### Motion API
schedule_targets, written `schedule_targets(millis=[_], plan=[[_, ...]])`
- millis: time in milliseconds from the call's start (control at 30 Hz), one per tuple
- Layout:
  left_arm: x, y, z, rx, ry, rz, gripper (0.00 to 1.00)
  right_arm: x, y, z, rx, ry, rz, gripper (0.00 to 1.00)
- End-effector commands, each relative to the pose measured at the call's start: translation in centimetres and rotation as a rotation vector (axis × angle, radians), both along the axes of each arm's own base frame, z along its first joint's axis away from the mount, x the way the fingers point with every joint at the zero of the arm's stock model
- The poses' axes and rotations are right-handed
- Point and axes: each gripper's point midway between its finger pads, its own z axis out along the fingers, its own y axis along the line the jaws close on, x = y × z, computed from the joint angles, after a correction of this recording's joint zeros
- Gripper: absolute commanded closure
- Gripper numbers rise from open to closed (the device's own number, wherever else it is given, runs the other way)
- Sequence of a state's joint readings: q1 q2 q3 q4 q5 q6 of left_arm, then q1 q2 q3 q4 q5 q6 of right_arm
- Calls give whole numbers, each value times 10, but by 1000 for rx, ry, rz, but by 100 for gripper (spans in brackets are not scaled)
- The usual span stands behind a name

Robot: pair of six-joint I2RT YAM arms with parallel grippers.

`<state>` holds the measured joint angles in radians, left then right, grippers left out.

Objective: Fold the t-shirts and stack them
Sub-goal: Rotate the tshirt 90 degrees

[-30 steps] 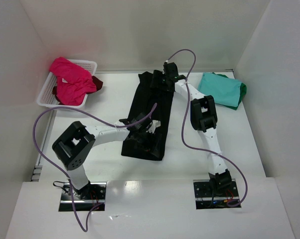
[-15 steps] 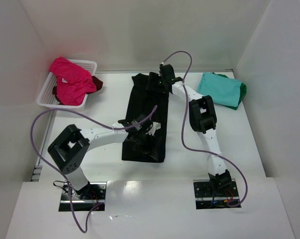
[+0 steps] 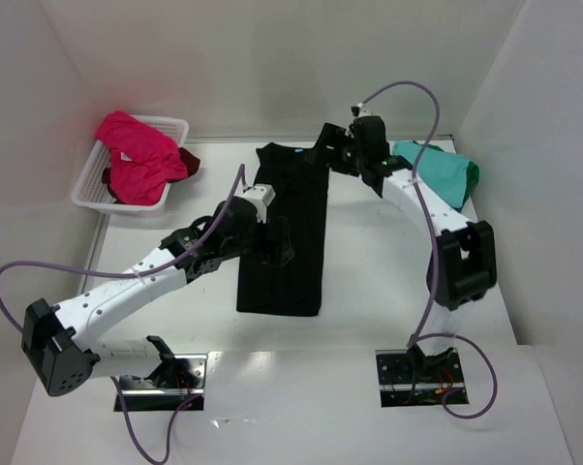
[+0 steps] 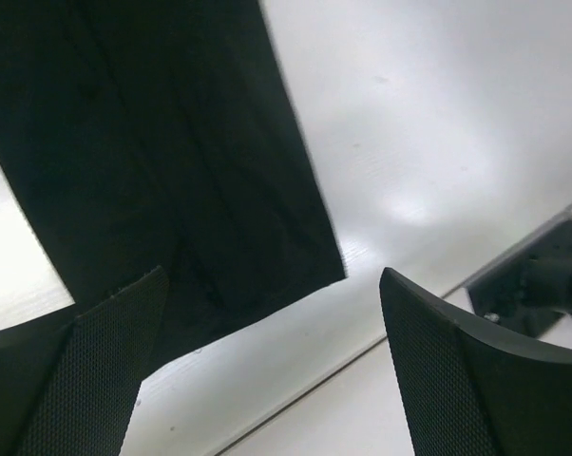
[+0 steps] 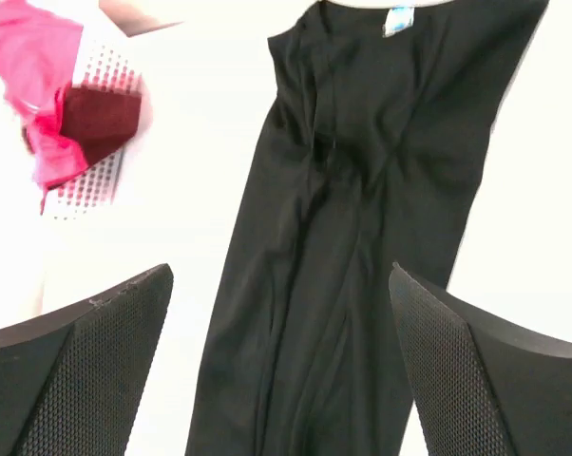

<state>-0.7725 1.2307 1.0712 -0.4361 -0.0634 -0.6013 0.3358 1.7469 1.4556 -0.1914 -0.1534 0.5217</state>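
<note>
Five t-shirts counted. One black t-shirt (image 3: 284,237) lies mid-table (image 3: 369,281), folded lengthwise into one long narrow strip, neck end toward the far wall, hem toward the arm bases; one small light-blue neck label (image 5: 397,19) shows at the collar. One teal t-shirt (image 3: 432,172) sits folded at the far right of the table, on top of one green t-shirt (image 3: 473,175), of which only a sliver shows at the right edge. One magenta-pink t-shirt (image 3: 137,160) is heaped in the one white lattice basket (image 3: 93,194) at far left, spilling over its rim. One dark red t-shirt (image 3: 188,162) is bunched against the basket's right side, touching the pink one. Two arms, two grippers. Left gripper (image 4: 272,285) is over the left side of the black strip; its two fingers (image 4: 105,361) stand wide apart with nothing between them, the strip's hem corner showing below. Right gripper (image 5: 278,275) is above the collar end, near the teal shirt; both fingers (image 5: 467,380) are spread wide and hold no cloth
</note>
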Motion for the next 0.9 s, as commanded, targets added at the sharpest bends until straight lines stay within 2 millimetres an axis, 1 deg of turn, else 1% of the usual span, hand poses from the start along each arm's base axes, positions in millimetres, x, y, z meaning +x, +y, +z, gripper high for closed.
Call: schedule_targets(millis=[0,33,67,100,133,233,267,300,367,467,500,567,600,667,767,800,833,867], plan=[[0,8,-48,74,93,48,0,-54,-7,-57,45,147,-22,4],[-1,3,-53,63,108,27,0,-71,-8,-70,41,181,-19,7],[-2,0,-57,60,115,13,1,-80,-5,-73,42,187,-9,11],[-2,-2,-62,67,124,0,2,-88,-4,-75,45,192,-3,20],[-2,-3,-69,83,138,-9,4,-97,-6,-79,50,205,-7,32],[2,-8,-85,143,160,-56,12,-121,8,-82,74,210,26,67],[1,-11,-91,152,176,-84,14,-127,12,-85,76,215,38,72],[0,-15,-94,156,186,-107,15,-131,16,-86,80,219,46,74],[-3,-21,-101,158,216,-150,18,-140,27,-91,79,236,76,74],[-5,-31,-109,160,245,-185,18,-145,40,-100,77,252,106,74],[-5,-31,-109,160,245,-186,18,-146,43,-102,75,254,115,74],[-12,-36,-119,159,288,-204,18,-150,55,-109,76,274,139,73],[-17,-39,-121,157,304,-214,18,-148,58,-111,77,274,144,73],[-28,-48,-129,152,335,-249,18,-150,67,-124,60,301,160,73],[-33,-55,-130,145,356,-243,18,-150,71,-138,42,332,165,73],[-33,-56,-131,143,363,-235,18,-153,73,-143,34,344,171,73],[-35,-57,-133,145,373,-222,18,-154,72,-150,24,363,169,73],[-33,-58,-131,144,365,-218,18,-154,71,-155,16,369,162,73]])
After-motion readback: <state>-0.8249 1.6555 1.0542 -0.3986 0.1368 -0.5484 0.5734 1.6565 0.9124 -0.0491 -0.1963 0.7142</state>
